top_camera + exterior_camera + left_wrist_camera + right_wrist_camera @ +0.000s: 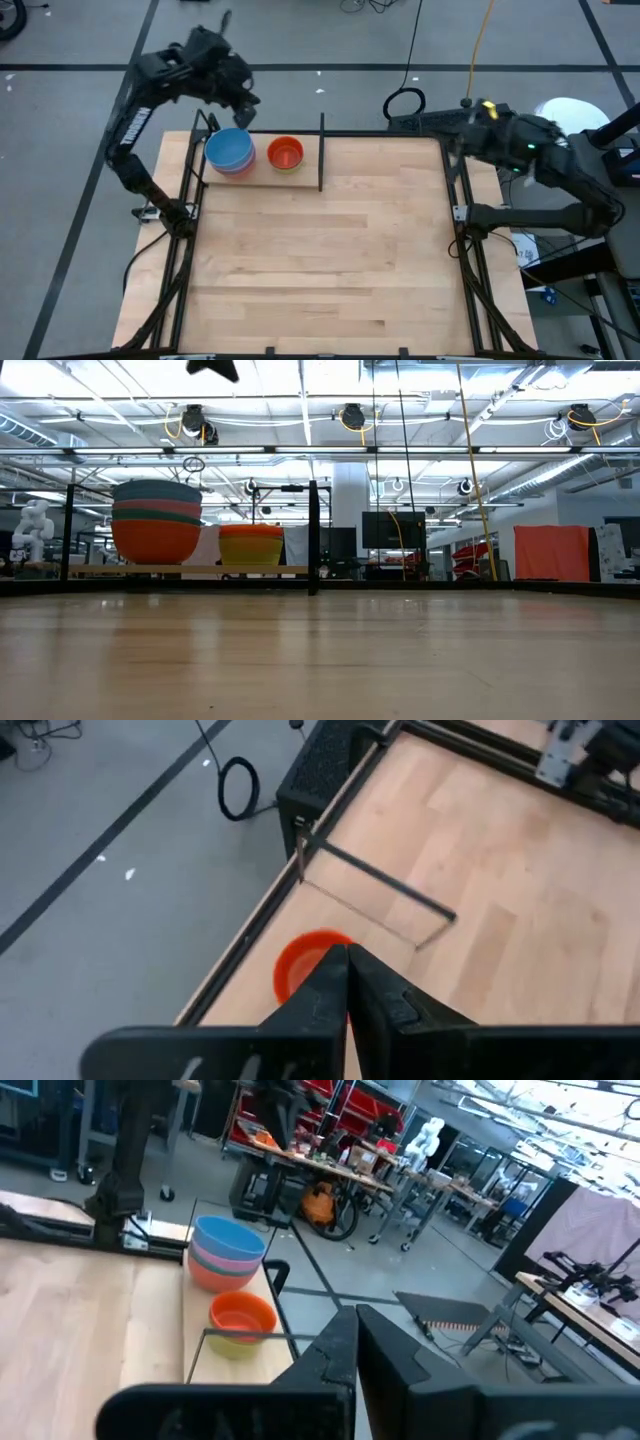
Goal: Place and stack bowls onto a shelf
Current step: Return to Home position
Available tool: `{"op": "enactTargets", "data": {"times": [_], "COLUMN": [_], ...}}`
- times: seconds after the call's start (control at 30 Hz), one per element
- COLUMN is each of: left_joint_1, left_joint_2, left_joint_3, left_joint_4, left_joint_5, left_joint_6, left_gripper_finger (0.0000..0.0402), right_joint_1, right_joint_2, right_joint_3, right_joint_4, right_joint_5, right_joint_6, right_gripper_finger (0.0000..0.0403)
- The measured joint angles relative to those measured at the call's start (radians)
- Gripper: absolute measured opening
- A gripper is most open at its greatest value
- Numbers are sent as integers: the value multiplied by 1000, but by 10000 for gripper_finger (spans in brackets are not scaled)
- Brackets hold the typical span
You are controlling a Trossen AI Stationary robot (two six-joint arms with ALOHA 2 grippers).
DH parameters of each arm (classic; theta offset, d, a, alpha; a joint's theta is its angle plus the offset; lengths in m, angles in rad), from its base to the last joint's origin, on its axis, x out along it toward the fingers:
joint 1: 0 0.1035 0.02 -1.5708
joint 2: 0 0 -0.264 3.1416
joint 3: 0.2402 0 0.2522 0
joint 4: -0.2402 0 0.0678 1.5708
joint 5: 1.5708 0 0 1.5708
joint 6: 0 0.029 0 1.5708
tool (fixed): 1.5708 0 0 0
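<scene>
Two stacks of bowls stand on the shelf point(262, 165) at the table's far left. The taller stack point(230, 152) has a blue bowl on top, with pink, green and orange below it point(157, 520). Beside it an orange bowl sits in a yellow one point(286, 153) point(251, 545), left of the upright black divider point(321, 150). My left gripper point(247, 108) point(348, 970) hangs shut and holds nothing, high above the shelf's far edge, with the orange bowl point(300, 960) below it. My right gripper point(455, 135) point(355, 1325) is shut with nothing in it, above the table's far right corner.
The black rod frame point(370, 880) rings the shelf, and black rails point(470, 260) run along the table's sides. A coiled black cable point(404, 102) lies on the floor past the far edge. Bare light-wood tabletop point(330, 260) stretches in front of the shelf.
</scene>
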Motion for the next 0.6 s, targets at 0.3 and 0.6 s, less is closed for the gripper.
{"op": "enactTargets", "data": {"times": [0.3,0.6], "left_joint_1": [0,0], "left_joint_2": [-180,-412], "left_joint_3": [25,23], "left_joint_4": [-135,-130], "left_joint_5": [0,-3], "left_joint_6": [69,71], "left_gripper_finger": [14,6], "right_joint_1": [0,0], "right_joint_2": [-157,-250], "right_joint_3": [0,0], "right_joint_4": [-226,-381], "right_joint_5": [3,0], "right_joint_6": [69,131], "right_gripper_finger": [0,0]}}
